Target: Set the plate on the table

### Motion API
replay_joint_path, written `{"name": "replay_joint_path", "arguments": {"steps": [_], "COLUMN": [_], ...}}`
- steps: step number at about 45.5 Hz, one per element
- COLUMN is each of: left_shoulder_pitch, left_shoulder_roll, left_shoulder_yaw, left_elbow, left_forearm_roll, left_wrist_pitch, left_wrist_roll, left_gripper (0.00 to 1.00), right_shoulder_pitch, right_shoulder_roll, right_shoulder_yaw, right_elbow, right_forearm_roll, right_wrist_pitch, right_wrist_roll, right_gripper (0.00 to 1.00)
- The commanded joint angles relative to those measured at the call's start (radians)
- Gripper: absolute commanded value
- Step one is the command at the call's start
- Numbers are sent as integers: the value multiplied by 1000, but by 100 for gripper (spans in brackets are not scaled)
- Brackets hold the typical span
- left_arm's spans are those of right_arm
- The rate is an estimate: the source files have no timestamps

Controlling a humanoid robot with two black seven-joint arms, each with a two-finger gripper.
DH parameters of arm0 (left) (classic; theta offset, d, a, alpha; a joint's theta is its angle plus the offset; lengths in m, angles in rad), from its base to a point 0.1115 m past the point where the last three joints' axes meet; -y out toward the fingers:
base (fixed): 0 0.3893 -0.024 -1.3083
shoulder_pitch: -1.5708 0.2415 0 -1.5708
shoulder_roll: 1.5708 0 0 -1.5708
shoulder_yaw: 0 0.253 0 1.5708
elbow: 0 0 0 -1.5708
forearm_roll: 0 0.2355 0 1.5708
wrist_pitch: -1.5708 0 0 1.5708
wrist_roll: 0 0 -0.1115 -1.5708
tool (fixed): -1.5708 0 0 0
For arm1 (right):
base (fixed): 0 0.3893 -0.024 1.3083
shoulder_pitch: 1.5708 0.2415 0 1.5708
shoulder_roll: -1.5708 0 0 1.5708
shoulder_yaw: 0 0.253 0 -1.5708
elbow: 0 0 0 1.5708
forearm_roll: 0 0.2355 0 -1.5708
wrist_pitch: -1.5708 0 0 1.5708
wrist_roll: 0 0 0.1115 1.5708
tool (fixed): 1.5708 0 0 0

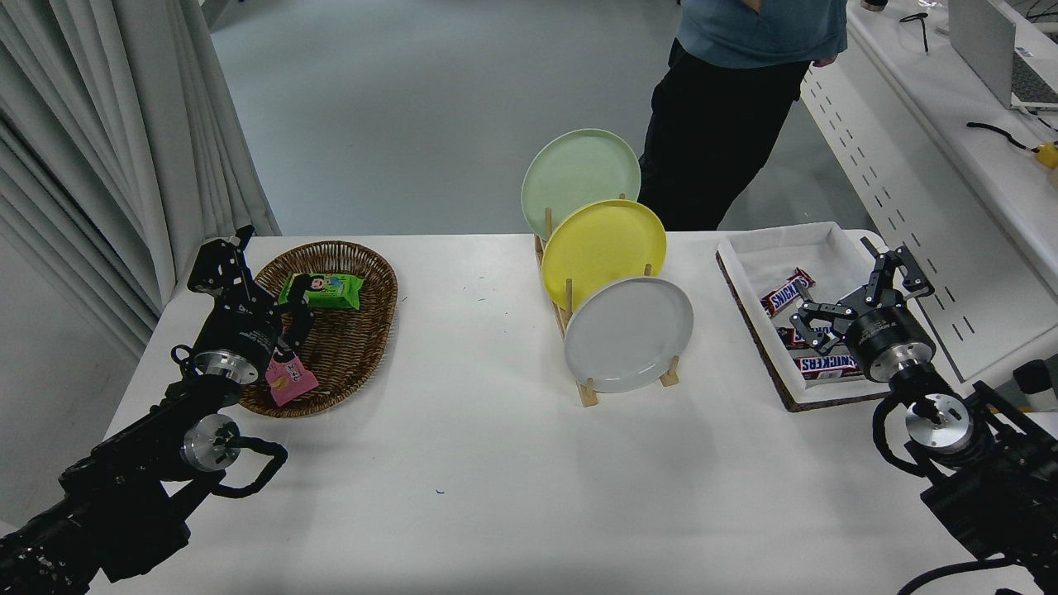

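Observation:
The light-gray plate (628,334) stands on edge in the front slot of a wooden rack (588,395) at the middle of the white table (496,463). A yellow plate (603,251) and a pale green plate (580,172) stand behind it. My right gripper (864,289) is open and empty over the white tray at the right, well apart from the plate. My left gripper (252,277) is parked at the lower left beside the wicker basket, open and empty.
A wicker basket (364,347) holds a green packet (322,290) and a pink packet (288,378). A white tray (773,248) holds chocolate bars (787,291). A person (736,91) stands at the far side. A desk with a laptop (992,49) is at the right.

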Motion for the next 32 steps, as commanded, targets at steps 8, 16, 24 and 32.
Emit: {"name": "replay_joint_path", "arguments": {"steps": [8,16,24,32], "left_shoulder_pitch": [-1,0,0,0], "left_shoulder_roll": [0,0,0,0], "left_shoulder_yaw": [0,0,0,0], "left_elbow": [0,0,0,0], "left_forearm_roll": [0,0,0,0], "left_wrist_pitch": [-1,1,-1,1], "left_wrist_roll": [0,0,0,0], "left_gripper": [100,100,100,100], "right_shoulder_pitch": [131,246,289,303], "right_shoulder_roll": [-130,-224,-277,-334], "right_shoulder_yaw": [-422,-698,-727,-764], "right_elbow": [73,73,82,149], "right_forearm_roll": [-7,2,-1,-4], "right_wrist_pitch": [2,2,9,106], "right_wrist_roll": [0,0,0,0], "right_gripper": [99,99,99,99]}}
